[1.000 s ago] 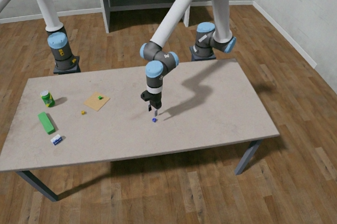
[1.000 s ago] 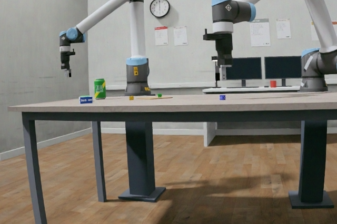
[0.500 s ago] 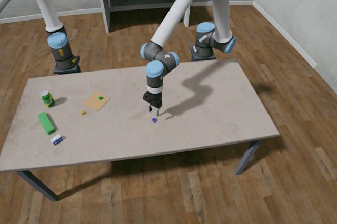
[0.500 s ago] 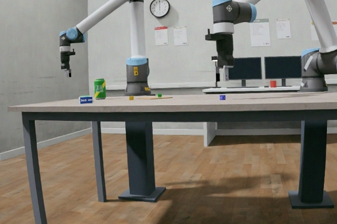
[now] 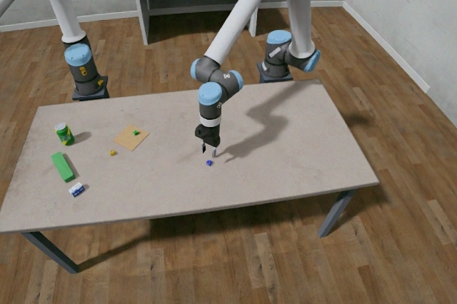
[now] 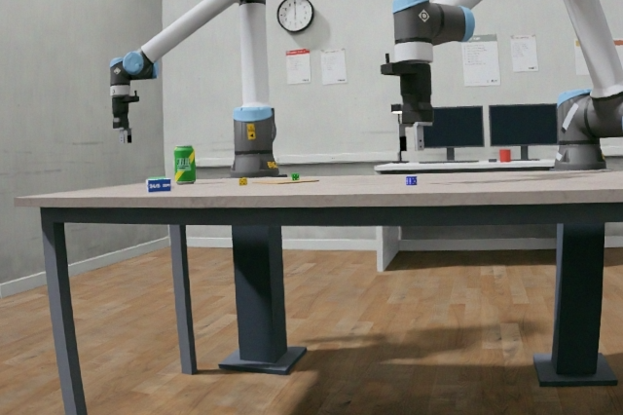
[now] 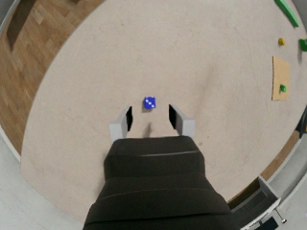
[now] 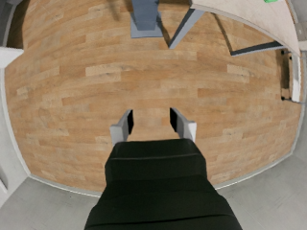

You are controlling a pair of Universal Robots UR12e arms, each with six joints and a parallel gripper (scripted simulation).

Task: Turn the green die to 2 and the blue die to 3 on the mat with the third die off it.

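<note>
The blue die (image 5: pixel 209 163) (image 6: pixel 411 180) (image 7: pixel 150 103) lies flat on the bare table; its top seems to show 3, as a diagonal row of pips. My left gripper (image 5: pixel 208 150) (image 6: pixel 411 143) (image 7: pixel 151 112) is open and empty above it, fingers pointing down. The green die (image 5: pixel 135 132) (image 6: pixel 295 176) (image 7: pixel 283 88) rests on the tan mat (image 5: pixel 128 142) (image 6: pixel 269 181) (image 7: pixel 280 71); its top is too small to read. The yellow die (image 5: pixel 112 153) (image 6: pixel 242 181) (image 7: pixel 281 42) is off the mat. My right gripper (image 6: pixel 126 136) (image 8: pixel 152 116) is open and empty, high above the floor beyond the table's end.
A green can (image 5: pixel 64 134) (image 6: pixel 185 164) stands upright near the table end beyond the mat. A long green block (image 5: pixel 62 167) (image 7: pixel 287 12) and a small blue-and-white box (image 5: pixel 76 189) (image 6: pixel 159 184) lie on the same side, nearer the front edge.
</note>
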